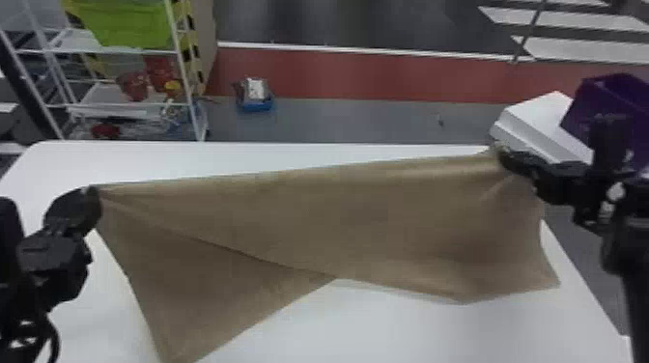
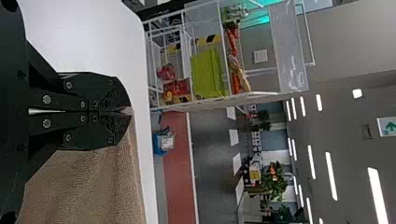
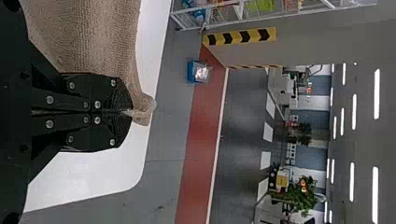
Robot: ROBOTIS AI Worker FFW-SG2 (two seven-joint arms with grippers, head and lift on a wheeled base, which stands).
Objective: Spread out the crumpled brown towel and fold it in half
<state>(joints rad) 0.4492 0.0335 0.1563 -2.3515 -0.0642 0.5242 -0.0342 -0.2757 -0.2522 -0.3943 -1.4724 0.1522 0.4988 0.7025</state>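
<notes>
Seeing, behind the left end of the white counter (image 1: 386, 328), a wire rack (image 1: 120, 112) bearing a lime-green cloth (image 1: 130, 24), losing its top at the head view's edge and barely making out some red items (image 1: 133, 86) on its shelves. Pinching one upper corner of the brown towel (image 1: 362, 212) between the narrow left fingers (image 1: 87, 205), with only a sliver of fabric poking past their tips in the left wrist view. Stretching the towel across the counter from there, trailing a wide flap toward the near side and losing its lowest point at the head view's bottom edge. Running a slanting fold line over that flap, covering some of the fabric; not making out any touch or gap between the lower edges and the counter. Spotting a small blue box (image 1: 256, 104) farther back, with pale contents too small for naming. Gripping the towel's other upper end between the right fingers (image 1: 514, 159), also narrow, with a bunched bit sticking out past their tips in the right wrist view. Glimpsing a white blocky object (image 1: 545, 116) and, partly hidden by the right arm (image 1: 632, 227), a purple bin (image 1: 586, 99) at the far right.
</notes>
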